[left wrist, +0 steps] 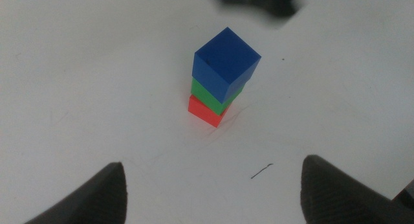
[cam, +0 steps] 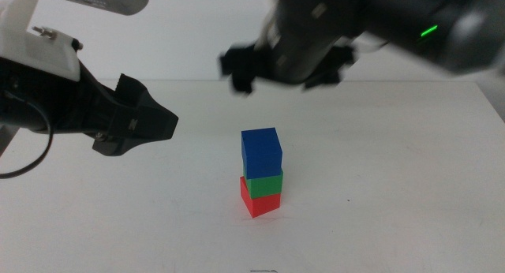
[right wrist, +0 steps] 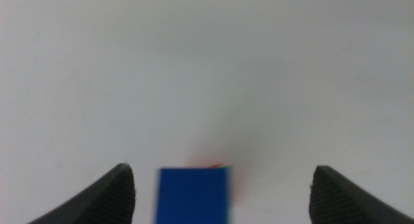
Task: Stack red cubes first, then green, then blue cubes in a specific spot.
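The stack [cam: 261,172] is standing alone mid-worktop [cam: 394,186], bare white showing on every side of it. The right gripper [cam: 288,68] is hanging over it with jaws spread, clear air sitting between it and the blue cube [cam: 261,152]. The left gripper [cam: 150,119] is hovering off to the left side, jaws apart, well clear of the stack.

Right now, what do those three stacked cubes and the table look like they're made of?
Red cube, green cube, blue cube: solid-coloured, matte, sharp-edged, probably painted wood or plastic; I cannot tell which. The table: smooth white surface with faint scuffs, likely laminate.
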